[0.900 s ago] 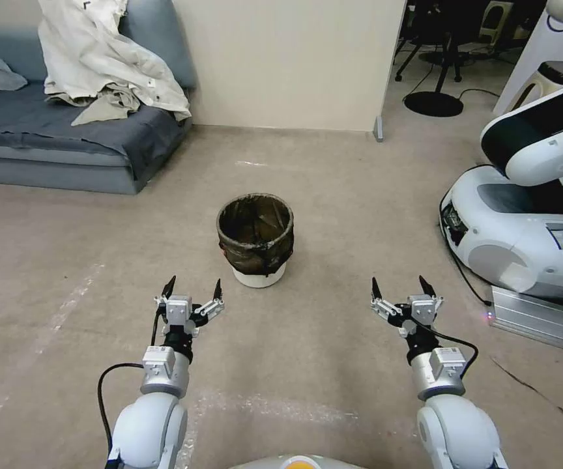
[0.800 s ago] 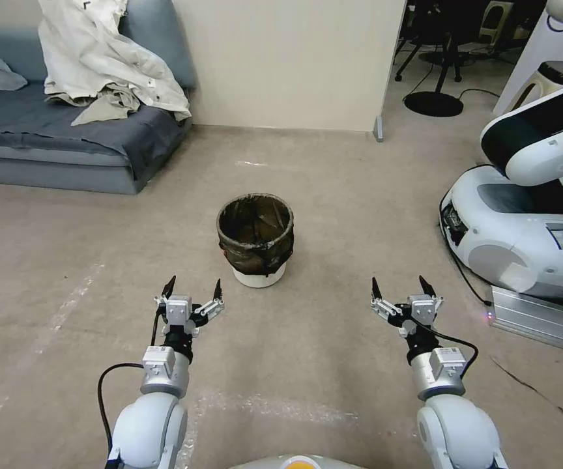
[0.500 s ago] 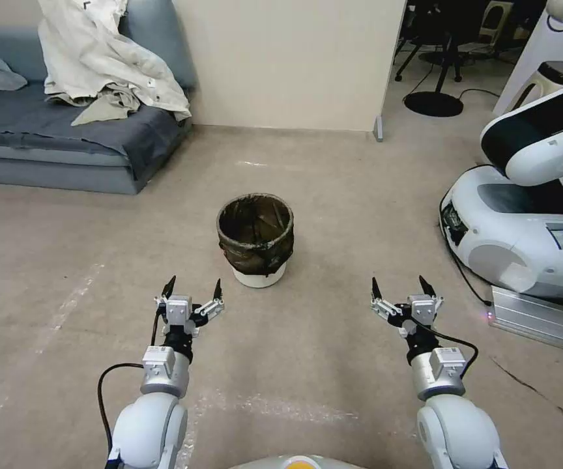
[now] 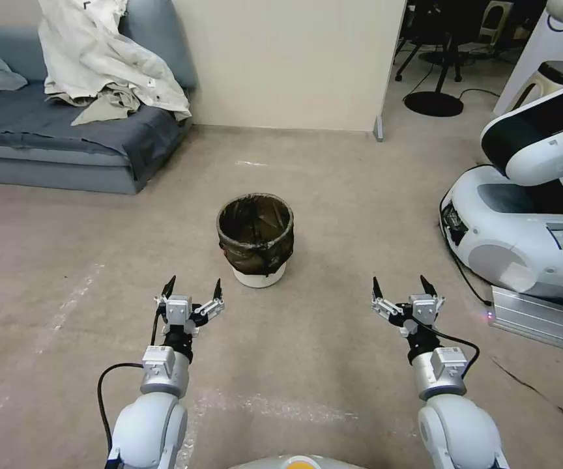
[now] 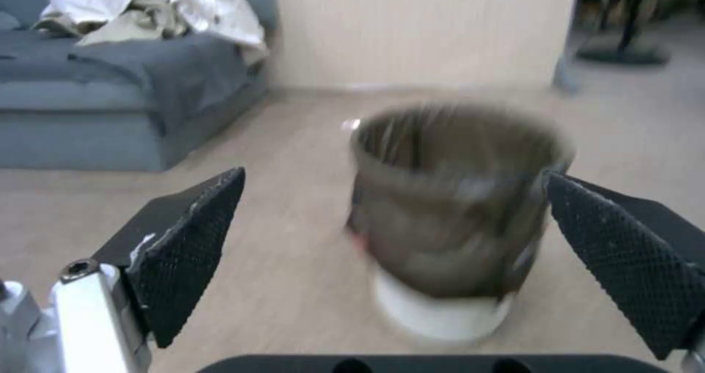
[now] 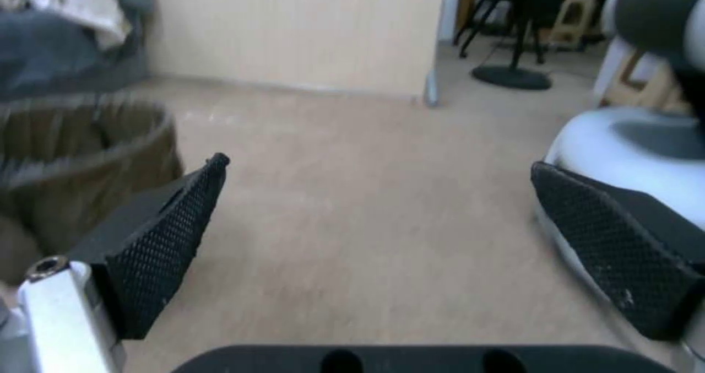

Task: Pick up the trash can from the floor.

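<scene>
The trash can (image 4: pixel 255 238) stands upright on the floor (image 4: pixel 333 208) ahead of me, a small round white bin with a dark bag folded over its rim. My left gripper (image 4: pixel 193 286) hovers open just short of it, slightly to its left, holding nothing. In the left wrist view the trash can (image 5: pixel 451 219) sits beyond the spread fingers (image 5: pixel 193 246). My right gripper (image 4: pixel 397 285) is open too, well to the can's right. The right wrist view catches the trash can (image 6: pixel 81 163) at one edge, past a finger (image 6: pixel 158 252).
A grey sofa (image 4: pixel 66 143) draped with a white cloth (image 4: pixel 105 58) stands far left. A beige wall (image 4: pixel 288 65) rises behind the can. Another white robot's base (image 4: pixel 522 228) and a flat metal box (image 4: pixel 539 319) sit at the right. A round-based stand (image 4: pixel 434 98) is behind it.
</scene>
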Robot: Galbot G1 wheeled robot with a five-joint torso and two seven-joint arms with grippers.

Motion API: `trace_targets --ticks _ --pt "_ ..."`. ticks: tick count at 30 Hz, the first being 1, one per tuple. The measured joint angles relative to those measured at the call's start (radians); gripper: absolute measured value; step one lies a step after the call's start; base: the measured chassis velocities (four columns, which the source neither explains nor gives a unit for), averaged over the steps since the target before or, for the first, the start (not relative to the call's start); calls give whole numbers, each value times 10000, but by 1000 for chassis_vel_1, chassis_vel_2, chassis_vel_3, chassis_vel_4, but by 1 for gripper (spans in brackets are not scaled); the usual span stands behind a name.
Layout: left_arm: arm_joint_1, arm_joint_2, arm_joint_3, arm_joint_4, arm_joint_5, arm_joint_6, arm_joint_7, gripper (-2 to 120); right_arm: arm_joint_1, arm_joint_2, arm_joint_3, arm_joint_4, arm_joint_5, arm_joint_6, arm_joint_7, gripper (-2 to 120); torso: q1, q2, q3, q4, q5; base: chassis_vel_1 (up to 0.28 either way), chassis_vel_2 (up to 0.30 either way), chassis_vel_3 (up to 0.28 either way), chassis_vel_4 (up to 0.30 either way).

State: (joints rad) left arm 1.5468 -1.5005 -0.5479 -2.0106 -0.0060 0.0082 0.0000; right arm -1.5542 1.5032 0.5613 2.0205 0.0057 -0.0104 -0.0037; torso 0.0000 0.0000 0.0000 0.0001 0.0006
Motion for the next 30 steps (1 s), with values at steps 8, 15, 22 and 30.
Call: trace_targets --ticks 8,15,22,30 --pt "-612 -189 445 -1770 -1187 1719 -21 100 -161 100 454 1001 251 -326 -134 100 1 0 0 -10 9 0 0 0 0" --pt "-574 2 291 -2379 -1237 2114 -112 100 -580 317 1357 2468 1092 -829 -549 100 -2 1 -2 -8 0 0 0 0 0" --pt "-360 39 201 -2199 -1348 2207 -284 100 -668 317 1422 2223 1639 -182 -801 100 -1 0 -1 -1 -6 0 0 0 0" --pt "-268 -26 201 -2066 -1313 2204 -343 100 -556 235 1377 2042 1871 -123 -752 100 -1 0 0 -1 -6 0 0 0 0"
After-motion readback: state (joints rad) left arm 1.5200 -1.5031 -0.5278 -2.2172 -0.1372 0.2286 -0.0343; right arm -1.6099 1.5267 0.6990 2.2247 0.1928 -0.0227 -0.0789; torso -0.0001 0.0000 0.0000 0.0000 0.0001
